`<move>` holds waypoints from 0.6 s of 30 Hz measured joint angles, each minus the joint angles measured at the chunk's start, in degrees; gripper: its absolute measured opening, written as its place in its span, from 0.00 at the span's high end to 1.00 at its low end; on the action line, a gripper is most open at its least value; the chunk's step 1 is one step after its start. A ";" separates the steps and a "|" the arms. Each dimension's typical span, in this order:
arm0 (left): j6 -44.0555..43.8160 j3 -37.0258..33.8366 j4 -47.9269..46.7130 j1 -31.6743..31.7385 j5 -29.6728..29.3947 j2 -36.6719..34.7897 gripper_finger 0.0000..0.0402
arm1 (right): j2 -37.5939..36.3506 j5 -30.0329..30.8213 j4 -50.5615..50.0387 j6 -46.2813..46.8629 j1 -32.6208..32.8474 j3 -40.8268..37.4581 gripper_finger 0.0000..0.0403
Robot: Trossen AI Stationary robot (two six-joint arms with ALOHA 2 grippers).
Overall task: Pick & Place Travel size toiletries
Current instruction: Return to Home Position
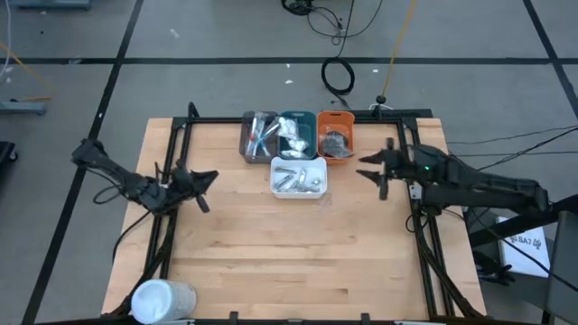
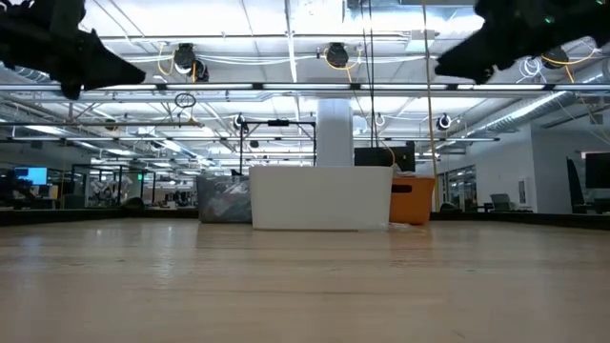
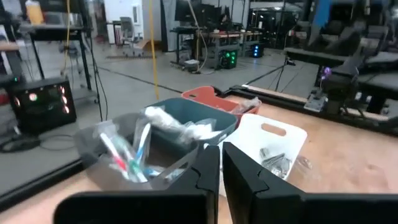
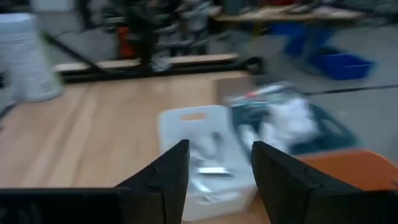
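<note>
Toiletries all sit in the tray cluster at the far-middle of the table (image 1: 271, 262) except one clear-wrapped item just outside the white bin, none in either gripper. Grey tray (image 1: 247, 144) holds clear-wrapped sticks (image 1: 261, 134) w/ blue and pink tips. Teal tray (image 1: 312, 122) next to it holds white packets (image 1: 293, 137). Orange tray (image 1: 336, 119) holds dark discs (image 1: 337, 143). White bin (image 1: 298, 191), just in front of the teal tray, holds silver pieces (image 1: 298, 179), possibly clippers, too small to be sure.

Left gripper (image 3: 221, 163): fingers pressed together, empty, raised off the table, well apart from the trays on their left, pointing toward them. Right gripper (image 4: 221, 163): fingers spread, nothing between them, also raised, near the orange tray's right side, w/ the white bin ahead of it. The bin lies between the two grippers. White cylinder (image 1: 163, 300) stands at the near-left corner.
</note>
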 joint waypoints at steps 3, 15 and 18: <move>-2.17 0.00 -6.98 0.10 -0.11 -5.37 0.98 | -7.05 2.70 -0.55 0.27 0.30 -5.03 0.59; 5.78 -0.91 -13.80 0.16 9.20 -21.74 0.94 | -22.89 -0.48 0.16 3.17 0.36 -15.10 0.60; 4.78 -3.23 -14.36 0.46 10.89 -21.48 0.94 | -27.40 -0.32 2.27 4.07 0.33 -18.44 0.60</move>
